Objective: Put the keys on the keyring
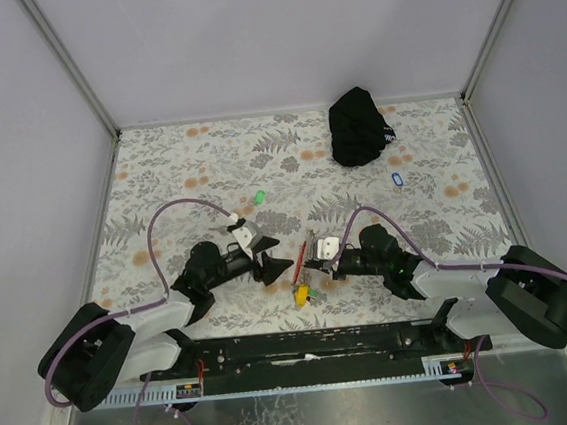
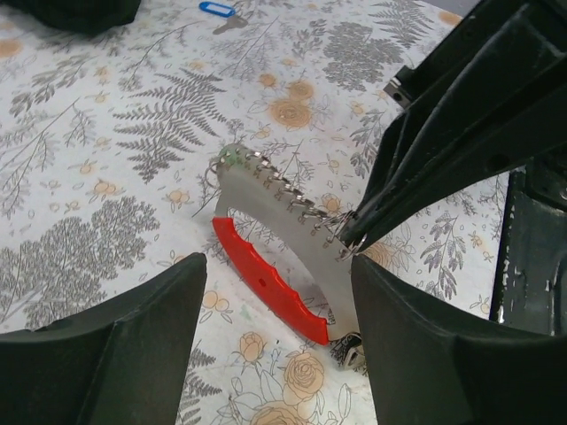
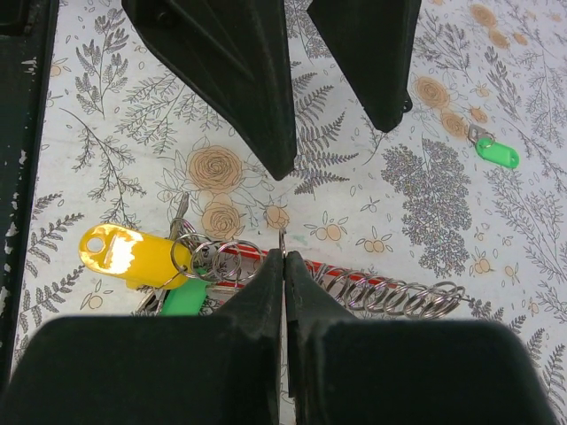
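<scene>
Two black two-finger grippers are counted, the left gripper (image 1: 275,253) and the right gripper (image 1: 309,262); two tiny loose keys are seen, one green-tagged key (image 1: 259,197) and one blue-tagged key (image 1: 396,178); one keyring bunch (image 2: 266,282) with a red curved strap and silvery chain is counted, bearing one yellow plastic tag (image 3: 133,255); one crumpled black fabric object (image 1: 358,125) is counted.

The keyring (image 2: 257,221) has a shiny metal chain (image 2: 285,190) and glossy plastic strap (image 2: 266,282).

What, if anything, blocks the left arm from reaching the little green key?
Probably nothing, so yes: the green key lies by itself just beyond the left tool, which is open and gripping nothing.
</scene>
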`<control>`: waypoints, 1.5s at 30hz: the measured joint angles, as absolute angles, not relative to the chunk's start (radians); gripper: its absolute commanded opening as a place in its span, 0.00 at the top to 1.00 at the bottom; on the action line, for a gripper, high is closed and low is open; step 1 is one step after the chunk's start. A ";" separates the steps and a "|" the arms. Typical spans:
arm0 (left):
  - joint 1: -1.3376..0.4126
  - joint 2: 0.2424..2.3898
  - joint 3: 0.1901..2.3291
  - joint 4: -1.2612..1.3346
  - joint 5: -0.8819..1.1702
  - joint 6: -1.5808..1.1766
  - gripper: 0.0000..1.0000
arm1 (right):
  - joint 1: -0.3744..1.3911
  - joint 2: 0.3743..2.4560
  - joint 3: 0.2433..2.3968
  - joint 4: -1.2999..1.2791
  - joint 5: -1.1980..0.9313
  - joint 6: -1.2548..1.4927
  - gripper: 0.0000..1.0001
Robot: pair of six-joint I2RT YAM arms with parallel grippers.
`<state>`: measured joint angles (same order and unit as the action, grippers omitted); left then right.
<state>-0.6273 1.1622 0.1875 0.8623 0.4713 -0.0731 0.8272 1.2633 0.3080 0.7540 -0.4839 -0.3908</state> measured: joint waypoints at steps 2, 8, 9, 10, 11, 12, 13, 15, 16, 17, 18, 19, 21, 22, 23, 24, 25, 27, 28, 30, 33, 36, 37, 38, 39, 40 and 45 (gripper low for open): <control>-0.627 1.174 0.200 0.863 0.503 -0.040 0.36 | 0.827 1.263 0.308 0.754 -0.485 -0.391 1.00; -0.627 1.215 0.212 0.862 0.582 0.018 0.43 | 0.825 1.263 0.308 0.754 -0.492 -0.391 1.00; -0.628 1.226 0.218 0.862 0.589 0.022 0.43 | 0.825 1.263 0.308 0.754 -0.493 -0.391 1.00; -0.628 1.239 0.222 0.863 0.599 0.027 0.43 | 0.824 1.263 0.308 0.754 -0.493 -0.391 1.00; -0.628 1.250 0.226 0.863 0.605 0.031 0.44 | 0.824 1.263 0.308 0.754 -0.494 -0.391 1.00; -0.630 1.260 0.229 0.864 0.610 0.035 0.46 | 0.824 1.263 0.308 0.754 -0.496 -0.390 1.00; -0.632 1.268 0.231 0.866 0.615 0.036 0.47 | 0.824 1.263 0.308 0.754 -0.500 -0.390 1.00; -0.635 1.281 0.234 0.868 0.625 0.040 0.49 | 0.823 1.261 0.308 0.754 -0.506 -0.389 1.00; -0.636 1.290 0.239 0.868 0.631 0.042 0.50 | 0.823 1.259 0.308 0.754 -0.510 -0.389 1.00; -0.639 1.298 0.244 0.868 0.634 0.043 0.51 | 0.823 1.257 0.308 0.754 -0.515 -0.389 1.00; -0.641 1.310 0.253 0.868 0.642 0.043 0.52 | 0.823 1.255 0.308 0.754 -0.518 -0.389 1.00; -0.643 1.318 0.259 0.868 0.649 0.044 0.52 | 0.823 1.254 0.308 0.754 -0.520 -0.388 1.00; -0.649 1.332 0.271 0.868 0.662 0.047 0.53 | 0.823 1.254 0.308 0.754 -0.525 -0.387 1.00; -0.651 1.335 0.275 0.867 0.668 0.050 0.53 | 0.823 1.254 0.308 0.754 -0.529 -0.386 1.00; -0.655 1.337 0.280 0.863 0.675 0.055 0.54 | 0.823 1.254 0.308 0.754 -0.534 -0.385 1.00; -0.656 1.338 0.284 0.860 0.682 0.059 0.55 | 0.823 1.254 0.308 0.754 -0.537 -0.385 1.00; -0.656 1.340 0.292 0.855 0.697 0.067 0.56 | 0.823 1.254 0.308 0.754 -0.540 -0.385 1.00; -0.659 1.341 0.301 0.849 0.712 0.074 0.60 | 0.823 1.254 0.308 0.754 -0.542 -0.385 1.00; -0.660 1.341 0.305 0.845 0.717 0.077 0.63 | 0.822 1.254 0.308 0.754 -0.542 -0.385 1.00; -0.661 1.346 0.315 0.834 0.735 0.086 0.68 | 0.821 1.254 0.308 0.753 -0.542 -0.385 1.00; -0.662 1.361 0.333 0.810 0.758 0.095 0.72 | 0.818 1.255 0.308 0.748 -0.540 -0.386 1.00; -0.667 1.366 0.348 0.782 0.771 0.110 0.76 | 0.815 1.255 0.308 0.742 -0.540 -0.385 1.00; -0.667 1.366 0.349 0.775 0.775 0.115 0.77 | 0.815 1.255 0.308 0.739 -0.541 -0.385 1.00; -0.668 1.366 0.352 0.766 0.778 0.120 0.78 | 0.814 1.255 0.308 0.738 -0.541 -0.385 1.00; -0.668 1.366 0.353 0.759 0.779 0.125 0.79 | 0.814 1.255 0.308 0.738 -0.541 -0.385 1.00; -0.669 1.366 0.355 0.749 0.779 0.130 0.80 | 0.813 1.255 0.308 0.737 -0.541 -0.385 1.00; -0.675 1.366 0.369 0.713 0.780 0.150 0.82 | 0.810 1.255 0.308 0.732 -0.541 -0.385 1.00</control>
<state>-0.6746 1.3659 0.3687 0.7128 0.7795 0.1497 0.8101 1.2549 0.3080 0.7319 -0.5411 -0.3851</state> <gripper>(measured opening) 0.192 0.018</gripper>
